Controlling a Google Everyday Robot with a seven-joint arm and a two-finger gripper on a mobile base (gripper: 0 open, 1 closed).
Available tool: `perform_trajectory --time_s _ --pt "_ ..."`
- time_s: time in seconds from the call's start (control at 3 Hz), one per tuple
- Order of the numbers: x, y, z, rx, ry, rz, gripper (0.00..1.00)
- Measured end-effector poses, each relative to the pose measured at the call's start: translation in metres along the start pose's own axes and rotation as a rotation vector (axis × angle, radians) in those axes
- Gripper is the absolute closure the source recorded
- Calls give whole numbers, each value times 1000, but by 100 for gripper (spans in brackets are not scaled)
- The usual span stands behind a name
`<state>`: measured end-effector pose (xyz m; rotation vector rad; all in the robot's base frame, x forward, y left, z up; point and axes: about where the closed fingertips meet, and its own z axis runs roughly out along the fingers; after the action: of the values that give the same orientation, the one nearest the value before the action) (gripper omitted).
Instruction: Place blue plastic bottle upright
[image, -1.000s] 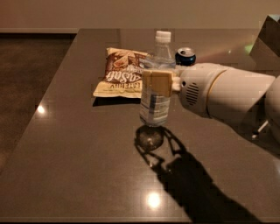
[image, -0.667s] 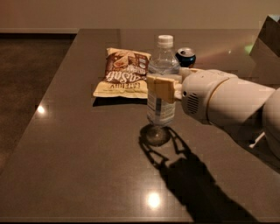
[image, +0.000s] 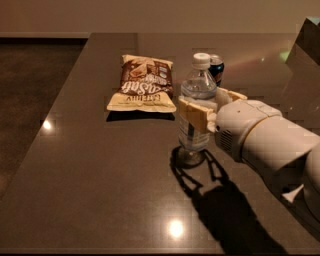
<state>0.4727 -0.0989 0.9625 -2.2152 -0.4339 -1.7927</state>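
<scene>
Gripper (image: 202, 104) reaches in from the right and is clamped on the blue plastic bottle (image: 199, 84) at mid-body, with one tan finger (image: 196, 113) across the near side and the other behind it. The grip sits below the shoulder and leaves the white cap (image: 201, 60) free, which keeps the bottle vertical and the base unobstructed for set-down. The bottle is upright over the dark table (image: 90, 180), right of the chip bag (image: 143, 89) and just in front of the dark blue can (image: 217, 68). Its base is at or just above the surface; contact cannot be confirmed. Compared with one second earlier, bottle and gripper are further right, closer to the can, and the base is lower, nearer its shadow. Release appears to be the remaining step.
</scene>
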Motion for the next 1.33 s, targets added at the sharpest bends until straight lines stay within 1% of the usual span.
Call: perform_trajectory --time_s 0.33,0.67,1.0,1.33 --pt "-18 3 -13 -35 14 36 74" --pt "-28 2 -19 -48 30 58 51" --pt "-34 2 -25 -73 82 99 27" --pt "-29 -3 -23 -62 96 144 5"
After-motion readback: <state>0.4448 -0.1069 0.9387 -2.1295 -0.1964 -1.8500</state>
